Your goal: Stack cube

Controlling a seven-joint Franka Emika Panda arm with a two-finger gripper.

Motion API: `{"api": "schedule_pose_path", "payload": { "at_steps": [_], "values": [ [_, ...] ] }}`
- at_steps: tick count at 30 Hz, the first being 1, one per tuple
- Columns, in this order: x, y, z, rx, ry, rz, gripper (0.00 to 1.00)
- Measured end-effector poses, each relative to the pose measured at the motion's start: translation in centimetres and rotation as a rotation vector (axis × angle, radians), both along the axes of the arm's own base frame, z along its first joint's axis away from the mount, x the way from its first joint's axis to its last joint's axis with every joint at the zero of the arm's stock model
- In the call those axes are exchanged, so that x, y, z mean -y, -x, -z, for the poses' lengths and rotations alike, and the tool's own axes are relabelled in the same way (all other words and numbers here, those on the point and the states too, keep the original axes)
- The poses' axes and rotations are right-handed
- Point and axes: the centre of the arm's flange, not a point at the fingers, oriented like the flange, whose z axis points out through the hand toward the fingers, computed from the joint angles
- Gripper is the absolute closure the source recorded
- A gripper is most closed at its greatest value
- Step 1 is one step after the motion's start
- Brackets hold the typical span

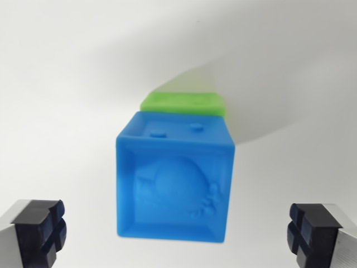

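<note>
A blue cube (174, 181) with an embossed figure on its near face fills the middle of the wrist view. Behind it a green cube (183, 103) peeks out, only its top strip showing; whether the blue one rests on it or stands in front of it I cannot tell. My gripper (175, 234) is open, its dark fingertips (39, 228) at the bottom corners of the picture, wide of the blue cube on both sides and not touching it.
A plain white surface (67, 84) lies all around the two cubes. A soft shadow falls to the wrist view's right of the green cube.
</note>
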Motion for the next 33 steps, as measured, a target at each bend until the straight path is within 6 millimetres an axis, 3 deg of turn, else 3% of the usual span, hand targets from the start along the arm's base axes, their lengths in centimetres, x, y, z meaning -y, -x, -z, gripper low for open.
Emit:
{"api": "schedule_pose_path", "payload": {
  "at_steps": [33],
  "values": [
    [0.0, 0.0, -13.8, 0.001, 0.003, 0.000, 0.00]
  ]
}}
